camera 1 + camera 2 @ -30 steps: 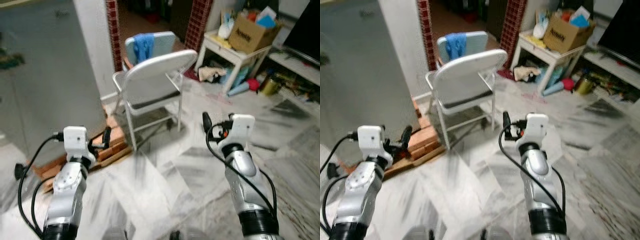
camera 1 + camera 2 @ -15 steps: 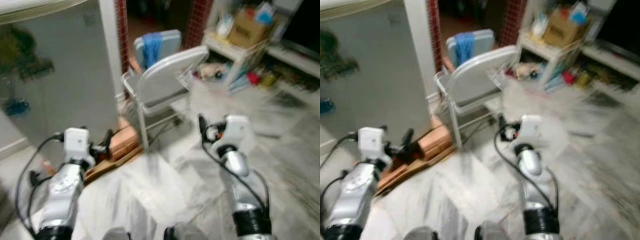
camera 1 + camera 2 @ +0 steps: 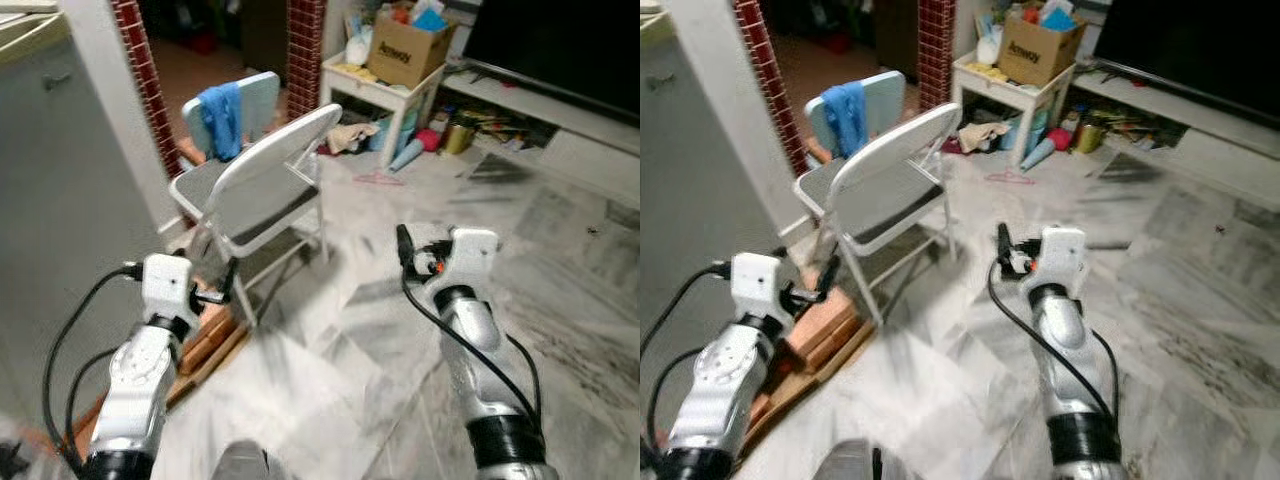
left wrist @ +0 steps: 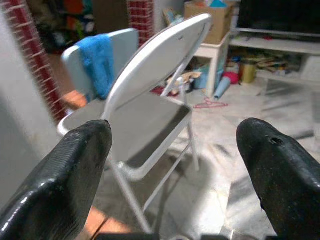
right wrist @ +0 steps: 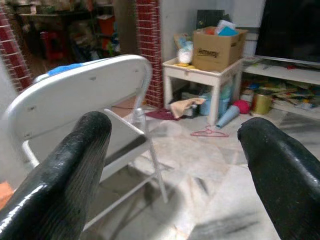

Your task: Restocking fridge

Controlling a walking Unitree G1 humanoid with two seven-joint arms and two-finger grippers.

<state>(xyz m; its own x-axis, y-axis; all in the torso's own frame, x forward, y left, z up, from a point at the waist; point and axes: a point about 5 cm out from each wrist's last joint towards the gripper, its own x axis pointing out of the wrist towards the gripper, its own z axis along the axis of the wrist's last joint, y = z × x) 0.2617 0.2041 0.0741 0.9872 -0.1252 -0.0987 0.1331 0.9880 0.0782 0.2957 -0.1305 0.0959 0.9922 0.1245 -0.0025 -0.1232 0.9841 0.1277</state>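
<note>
Fridge [image 3: 50, 170], grey, takes the left side of the left eye view, from the upper left corner down to the lower left; its side wall stands close to the left arm. No food or stock item is held by any gripper.

Left gripper [image 4: 175, 165] is at lower left of the head view, approx. in front of the fridge side; in the left wrist view its two black fingers [image 4: 65, 175] stand wide apart, w/ nothing between them. Right gripper [image 5: 175, 165] is at center right of the head view, above the floor; its fingers [image 5: 280, 170] are also wide apart and hold nothing.

Between and behind the grippers, in the upper center of the frame, a white folding chair [image 3: 265, 180] stands on the grey marble floor [image 3: 560, 250]. Just behind it is a pale blue chair [image 3: 250, 105] w/ a blue cloth [image 3: 222, 115] hung over its back. Red brick pillars [image 3: 303, 40] frame a dark doorway at the top.

At lower left, near the left gripper, some bricks and wood boards [image 3: 825, 320] lie on the floor beside the fridge.

At upper right, a small white table [image 3: 385, 90] carries a cardboard box [image 3: 408, 50] w/ misc. things inside; clutter lies under and beside it. A dark TV screen [image 3: 560, 50] fills the upper right corner, on a low white shelf [image 3: 570, 125].
</note>
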